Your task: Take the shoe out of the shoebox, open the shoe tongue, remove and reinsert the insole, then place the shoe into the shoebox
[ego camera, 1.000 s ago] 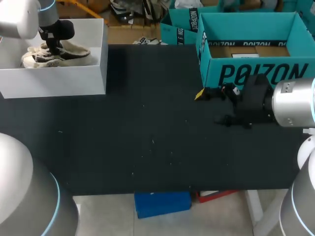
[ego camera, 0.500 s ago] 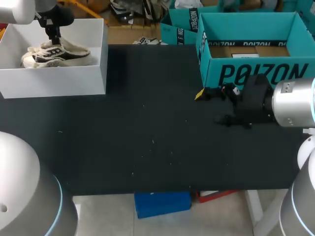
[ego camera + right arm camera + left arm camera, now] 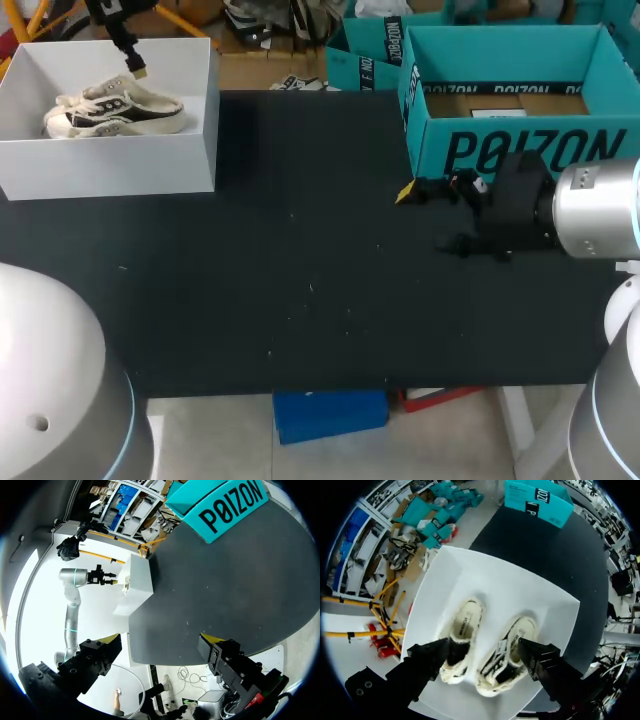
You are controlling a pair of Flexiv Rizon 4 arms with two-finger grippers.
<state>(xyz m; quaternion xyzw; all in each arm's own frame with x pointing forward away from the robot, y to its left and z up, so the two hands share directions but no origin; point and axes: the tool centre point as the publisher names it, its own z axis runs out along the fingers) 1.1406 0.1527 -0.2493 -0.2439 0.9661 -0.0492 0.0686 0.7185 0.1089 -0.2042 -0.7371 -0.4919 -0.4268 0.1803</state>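
1. A matte black tabletop (image 3: 300, 280) carries 2 open boxes, both set against its far edge.
2. An open-topped white cardboard shoebox (image 3: 110, 165) (image 3: 470, 580) (image 3: 136, 587) stands at the far left corner of the tabletop.
3. A pair of cream low-top canvas shoes with black side markings (image 3: 115, 110) lies on the shoebox floor, soles down and openings up. The left wrist view shows the first shoe (image 3: 463, 639) and the second shoe (image 3: 506, 655) side by side and roughly parallel. Whether they touch cannot be told.
4. The left gripper (image 3: 135, 66) (image 3: 484, 649) hangs above the shoebox, clear of both shoes. Its fingers (image 3: 427, 657) are spread wide and hold nothing. From the wrist camera, 1 finger shows over the outer side of each shoe. The right wrist view shows this same arm beside the shoebox.
5. The right gripper (image 3: 422, 217) (image 3: 160, 642) hovers over the tabletop near its right edge, just in front of the near wall of the teal box. Its fingers (image 3: 107, 645) are wide apart with only bare tabletop between them.
6. A large open-topped teal cardboard box with black lettering (image 3: 500, 150) (image 3: 225, 505) stands at the far right corner of the tabletop, well apart from the shoebox. A brown cardboard liner shows inside it.
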